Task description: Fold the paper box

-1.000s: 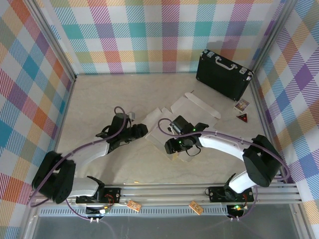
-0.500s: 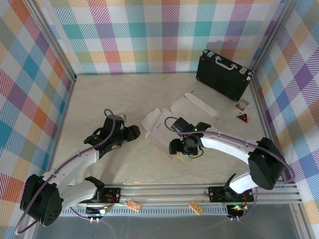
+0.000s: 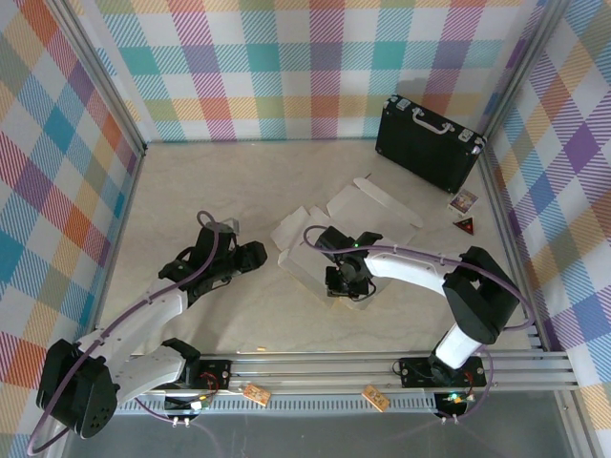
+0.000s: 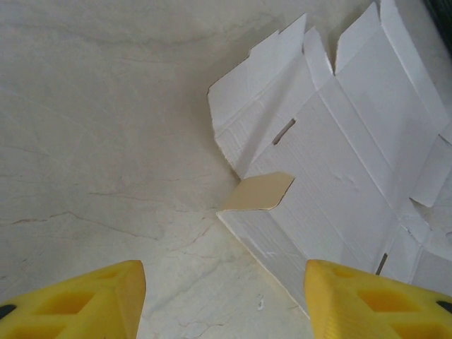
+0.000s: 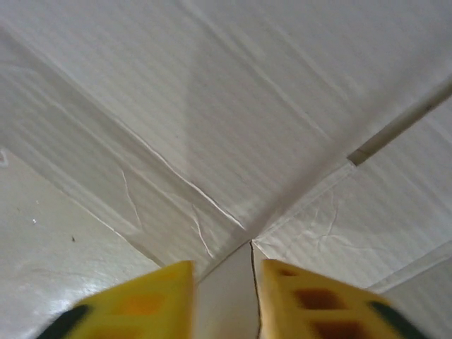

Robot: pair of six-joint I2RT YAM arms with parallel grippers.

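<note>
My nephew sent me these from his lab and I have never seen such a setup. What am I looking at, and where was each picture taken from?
Two robot arms, left and right, are bolted at the near edge of a table; each ends in a two-finger gripper with yellow fingers. The wide picture comes from a fixed camera above and behind them; the other two come from a camera on each wrist. On the table lies the paper box, an unfolded cardboard sheet, white side up, with one tan flap turned over. A black briefcase stands at the far right, two small cards near it. The left gripper is open and empty, beside the box. The right gripper is closing on an edge of the box.
</note>
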